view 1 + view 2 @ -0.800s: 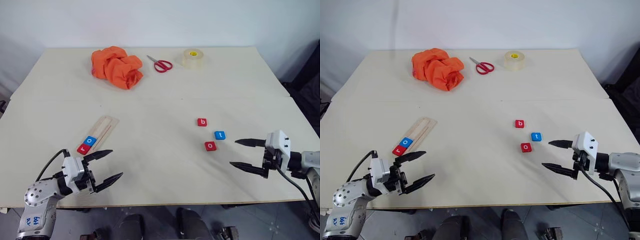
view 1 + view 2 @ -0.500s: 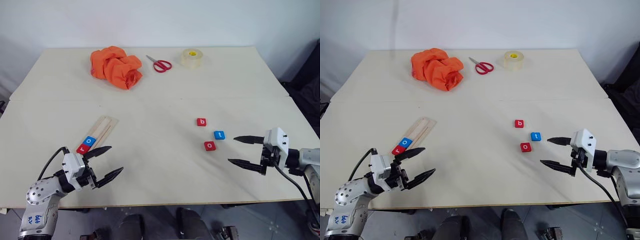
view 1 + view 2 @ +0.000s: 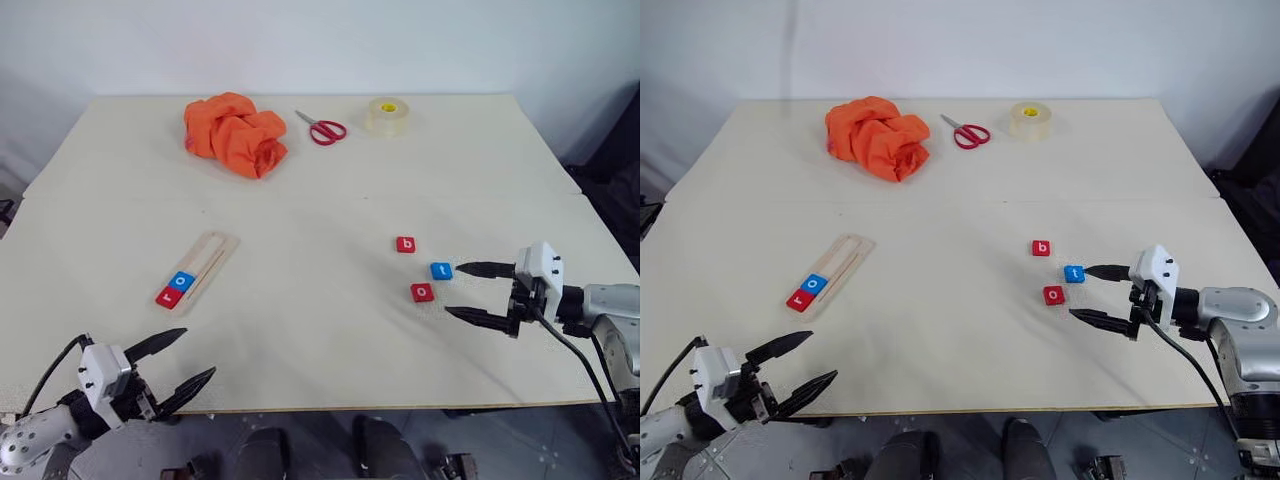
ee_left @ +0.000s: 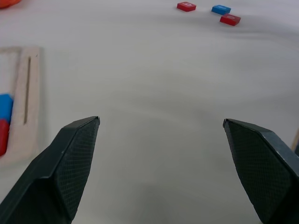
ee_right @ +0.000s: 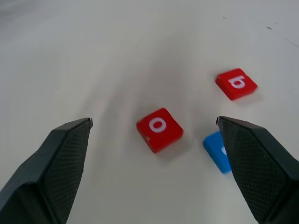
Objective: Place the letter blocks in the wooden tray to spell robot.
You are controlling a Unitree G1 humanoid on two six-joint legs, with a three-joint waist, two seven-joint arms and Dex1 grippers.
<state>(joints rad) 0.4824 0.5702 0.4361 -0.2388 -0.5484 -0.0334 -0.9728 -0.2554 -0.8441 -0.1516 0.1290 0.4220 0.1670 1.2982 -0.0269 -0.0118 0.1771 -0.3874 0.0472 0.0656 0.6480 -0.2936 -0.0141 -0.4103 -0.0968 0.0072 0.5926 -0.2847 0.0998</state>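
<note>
The narrow pale-wood grooved tray (image 3: 198,268) lies near the table's (image 3: 320,200) left front, with a red "r" tile (image 3: 168,297) and blue "o" tile (image 3: 181,281) touching at its near end. Toward the right edge lie a red "b" tile (image 3: 405,244), blue "t" tile (image 3: 440,270) and red "o" tile (image 3: 422,292). The right gripper (image 3: 463,291) spreads wide beside them, empty. The left gripper (image 3: 185,357), fingers wide, hangs at the front edge.

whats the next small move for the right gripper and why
Probably shift the open right gripper past the red o to the red b block. The wooden tray holds r and o, so b comes next.
</note>
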